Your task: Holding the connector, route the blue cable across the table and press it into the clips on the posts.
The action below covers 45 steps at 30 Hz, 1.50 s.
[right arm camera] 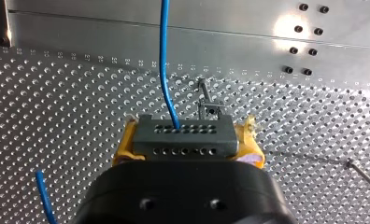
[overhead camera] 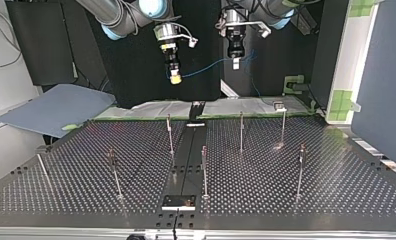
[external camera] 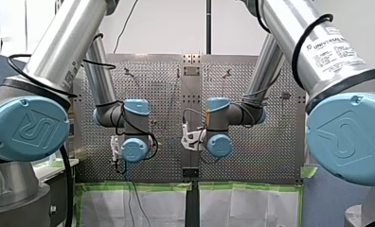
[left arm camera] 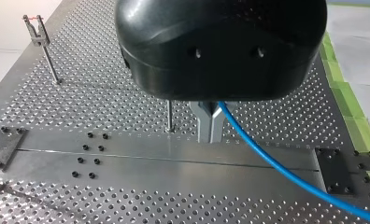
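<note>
Blue thin cable (right arm camera: 163,37) leaves a dark grey rectangular connector block (right arm camera: 183,137) that has rows of small holes. My right arm's fingers (overhead camera: 175,77), fitted with yellow pads (right arm camera: 125,149), are clamped on the block's two ends. My left arm's metal fingers (left arm camera: 210,123) are pinched together on the same cable further along, and it slants away beneath the black housing. In the top view both sets of fingers hang above the far edge of the perforated metal desk (overhead camera: 336,190), well above the tops of the thin metal posts with clips (overhead camera: 241,132). The cable sags slightly between the two grips and lies clear of every clip, with a loose length dropping behind the left fingers. The posts stand well apart, with open perforated surface between them. In the left wrist view a solid flat metal strip (left arm camera: 174,158) crosses below the fingers, with one post just beside them. Green tape (left arm camera: 349,100) borders the desk edge there. In the right wrist view one clip-topped post shows just past the connector block.
</note>
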Motion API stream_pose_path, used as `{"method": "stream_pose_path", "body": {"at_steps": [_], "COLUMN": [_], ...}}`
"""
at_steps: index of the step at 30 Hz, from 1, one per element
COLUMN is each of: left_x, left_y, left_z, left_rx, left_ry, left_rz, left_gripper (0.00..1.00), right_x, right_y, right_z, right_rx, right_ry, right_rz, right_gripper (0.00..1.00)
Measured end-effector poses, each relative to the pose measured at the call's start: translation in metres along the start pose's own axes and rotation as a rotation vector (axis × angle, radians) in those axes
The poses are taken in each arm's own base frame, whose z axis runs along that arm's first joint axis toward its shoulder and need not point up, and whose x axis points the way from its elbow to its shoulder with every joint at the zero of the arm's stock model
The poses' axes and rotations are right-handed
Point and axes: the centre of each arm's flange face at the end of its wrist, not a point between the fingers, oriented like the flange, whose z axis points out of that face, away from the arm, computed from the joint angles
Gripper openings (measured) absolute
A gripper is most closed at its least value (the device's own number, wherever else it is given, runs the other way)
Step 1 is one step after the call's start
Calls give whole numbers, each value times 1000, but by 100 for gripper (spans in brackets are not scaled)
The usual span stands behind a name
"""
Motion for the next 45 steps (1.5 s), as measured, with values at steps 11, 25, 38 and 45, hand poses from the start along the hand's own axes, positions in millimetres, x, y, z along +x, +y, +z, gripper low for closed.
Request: {"method": "stream_pose_path", "body": {"at_steps": [11, 25, 38, 45], "left_x": [0, -2, -2, -2], "left_y": [0, -2, -2, -2], "left_z": [0, 1, 1, 1], "left_rx": [0, 5, 5, 5], "left_ry": [0, 26, 27, 27], "left_rz": [0, 18, 19, 19], "left_gripper": [0, 0, 0, 0], "right_x": [0, -36, -45, -45], "right_y": [0, -19, -21, -21], "right_z": [0, -19, -22, -22], "right_rx": [0, 46, 50, 50], "right_ry": [0, -102, -120, -120], "right_rz": [0, -31, -37, -37], "right_gripper": [0, 0, 0, 0]}}
